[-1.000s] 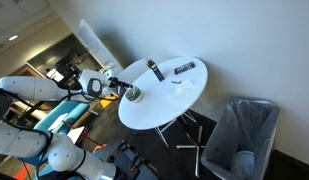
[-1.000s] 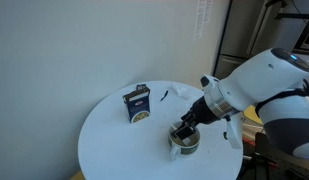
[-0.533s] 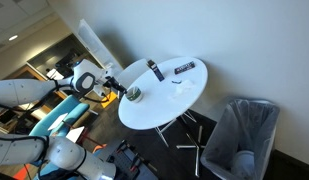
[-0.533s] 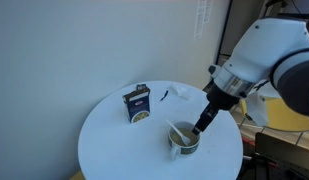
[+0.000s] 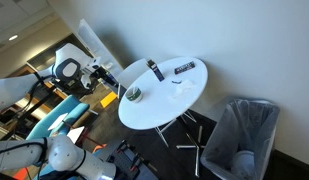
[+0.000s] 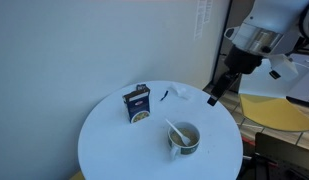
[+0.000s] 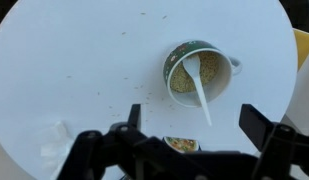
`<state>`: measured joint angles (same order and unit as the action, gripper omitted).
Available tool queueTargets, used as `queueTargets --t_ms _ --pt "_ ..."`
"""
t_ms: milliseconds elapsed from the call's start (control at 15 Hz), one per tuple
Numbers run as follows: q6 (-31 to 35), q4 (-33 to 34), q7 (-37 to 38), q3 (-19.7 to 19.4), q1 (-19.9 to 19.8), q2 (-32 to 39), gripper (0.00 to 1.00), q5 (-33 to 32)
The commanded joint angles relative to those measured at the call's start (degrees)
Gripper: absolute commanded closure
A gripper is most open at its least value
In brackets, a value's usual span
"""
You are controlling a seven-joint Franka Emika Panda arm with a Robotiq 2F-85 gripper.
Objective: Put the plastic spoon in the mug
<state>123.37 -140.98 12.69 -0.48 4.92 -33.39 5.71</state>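
The small squat mug (image 6: 184, 140) stands on the round white table (image 6: 114, 150), near its edge. The white plastic spoon (image 6: 177, 130) lies in the mug, its handle sticking out over the rim. The wrist view shows the mug (image 7: 184, 52) from above, with the spoon (image 7: 199, 85) resting across it. In the other exterior view the mug (image 5: 134, 95) is tiny. My gripper (image 6: 221, 86) is open and empty, raised well above and beside the table; it also shows in an exterior view (image 5: 110, 76) and in the wrist view (image 7: 194, 118).
A blue and yellow packet (image 6: 139, 104) stands near the table's middle, with small dark items (image 6: 180, 93) behind it. One long black bar lies on the table. A grey bin (image 5: 242, 135) stands on the floor beside the table.
My gripper has let go of the spoon, which stays in the mug. The arm has lifted up and away from the mug.
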Motion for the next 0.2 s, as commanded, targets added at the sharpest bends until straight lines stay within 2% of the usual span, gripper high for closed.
queueTargets --t_ms 0,133 --pt "-0.6 0.4 -0.9 1.4 -1.7 0.0 0.0 1.0" --pt "-0.8 0.4 -0.9 1.4 -1.6 0.1 0.0 1.0"
